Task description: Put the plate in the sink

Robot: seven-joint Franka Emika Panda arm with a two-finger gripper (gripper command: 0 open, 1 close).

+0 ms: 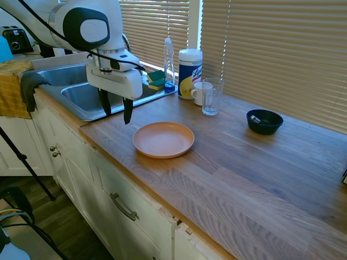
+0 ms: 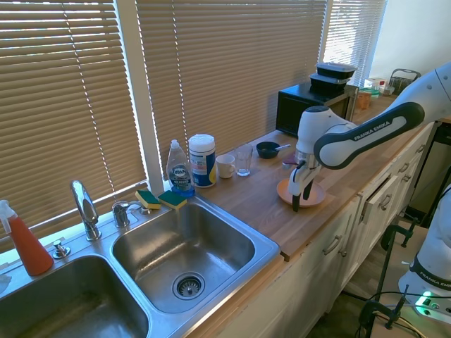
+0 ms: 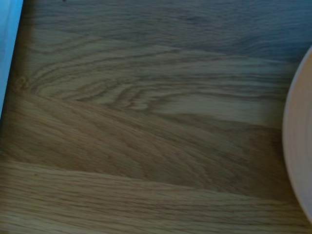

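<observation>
The peach-orange plate (image 1: pixel 163 139) lies flat on the wooden counter (image 1: pixel 244 162), a little way from the sink's edge. In the second exterior view the plate (image 2: pixel 313 197) is partly hidden behind the gripper. Its rim (image 3: pixel 297 146) shows at one edge of the wrist view. My gripper (image 1: pixel 116 112) hangs open above the counter between the sink and the plate, fingers pointing down with nothing between them. The same gripper (image 2: pixel 301 195) shows in the second exterior view. The steel double-basin sink (image 2: pixel 211 232) has a bare basin with a drain, and its near basin (image 1: pixel 81 97) shows behind the gripper.
A dish-soap bottle (image 1: pixel 169 65), wipes canister (image 1: pixel 190 73), white mug (image 1: pixel 199 93) and clear glass (image 1: pixel 211 96) stand by the window. A dark blue bowl (image 1: pixel 264 121) sits further along. Sponges (image 2: pixel 161 199) lie on the sink rim beside the faucet (image 2: pixel 84 208). A microwave (image 2: pixel 310 105) stands far off.
</observation>
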